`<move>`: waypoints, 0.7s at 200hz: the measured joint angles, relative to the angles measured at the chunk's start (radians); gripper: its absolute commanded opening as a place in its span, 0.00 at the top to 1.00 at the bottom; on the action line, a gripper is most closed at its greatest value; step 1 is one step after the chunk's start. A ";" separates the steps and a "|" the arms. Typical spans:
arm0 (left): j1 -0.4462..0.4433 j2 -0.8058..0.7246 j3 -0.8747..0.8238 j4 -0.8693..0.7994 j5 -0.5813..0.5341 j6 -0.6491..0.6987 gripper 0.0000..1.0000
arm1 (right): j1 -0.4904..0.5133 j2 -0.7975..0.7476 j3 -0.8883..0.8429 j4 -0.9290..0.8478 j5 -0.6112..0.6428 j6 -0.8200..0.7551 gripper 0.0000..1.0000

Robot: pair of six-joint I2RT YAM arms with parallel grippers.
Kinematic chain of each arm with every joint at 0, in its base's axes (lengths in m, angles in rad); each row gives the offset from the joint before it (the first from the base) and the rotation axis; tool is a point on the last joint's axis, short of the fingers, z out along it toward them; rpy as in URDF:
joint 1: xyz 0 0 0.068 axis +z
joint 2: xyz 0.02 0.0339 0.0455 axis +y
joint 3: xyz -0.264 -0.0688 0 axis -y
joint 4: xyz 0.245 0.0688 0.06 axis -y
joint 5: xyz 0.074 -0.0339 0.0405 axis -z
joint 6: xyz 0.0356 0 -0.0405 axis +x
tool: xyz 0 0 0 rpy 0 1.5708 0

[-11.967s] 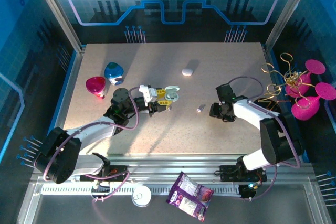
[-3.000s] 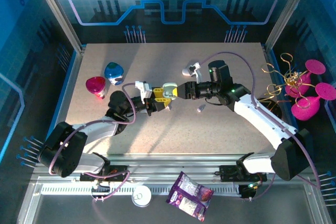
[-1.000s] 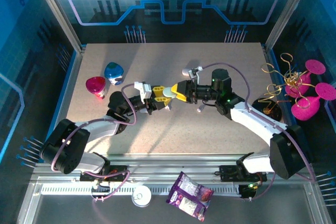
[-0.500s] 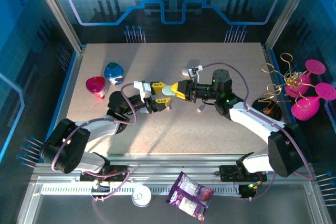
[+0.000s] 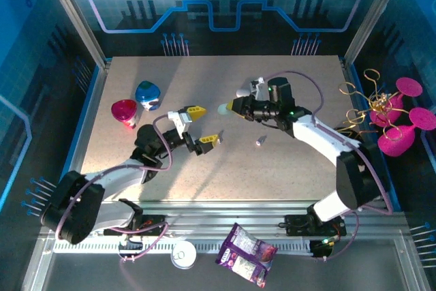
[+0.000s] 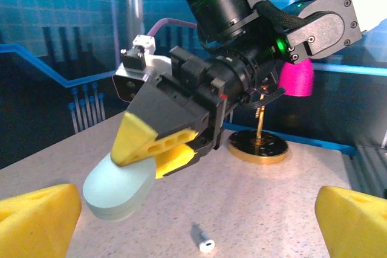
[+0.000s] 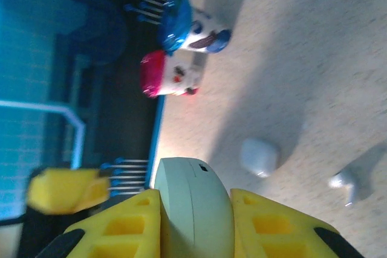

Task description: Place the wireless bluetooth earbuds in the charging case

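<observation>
Earbud [image 5: 259,141]: tiny white-grey stub, lying flat on worktop [image 5: 306,66], right of centre, alone, touching nothing. Left wrist view shows it [image 6: 204,244] as a short pale piece with a small shadow; too small for more detail. Right wrist view: another earbud [image 7: 343,180] at the right edge.

Mint case [image 5: 223,108]: pale green pebble, smooth, rounded, a seam line round it, lid looks shut. Held off the worktop, far and left of the earbud, apart from it. Right pincer [image 5: 231,107] clamps it between yellow fingers [image 7: 269,225], narrow grip, case end sticking out past the tips. Left wrist view: case [image 6: 118,188] pokes toward the camera from that pincer.

Left pincer [image 5: 202,125]: wide, nothing in it, yellow fingertips [image 6: 36,216] spread either side, just near and left of the mint case, not touching it.

White case [image 7: 260,156]: small rounded pebble on the worktop, near the earbud, apart.

Blue toy [image 5: 148,95] and red toy [image 5: 124,111]: far left, side by side. Gold stand [image 6: 257,146] on the right edge.
</observation>
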 measured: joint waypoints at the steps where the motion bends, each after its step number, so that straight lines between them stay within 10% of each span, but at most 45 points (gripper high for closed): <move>1: 0.000 -0.006 -0.001 -0.007 -0.005 0.003 0.01 | 0.000 0.004 0.003 -0.002 0.003 -0.003 0.83; 140: 0.163 -0.333 -0.013 -0.674 -0.502 -0.154 0.01 | 0.210 0.703 0.591 -0.145 0.189 -0.160 0.81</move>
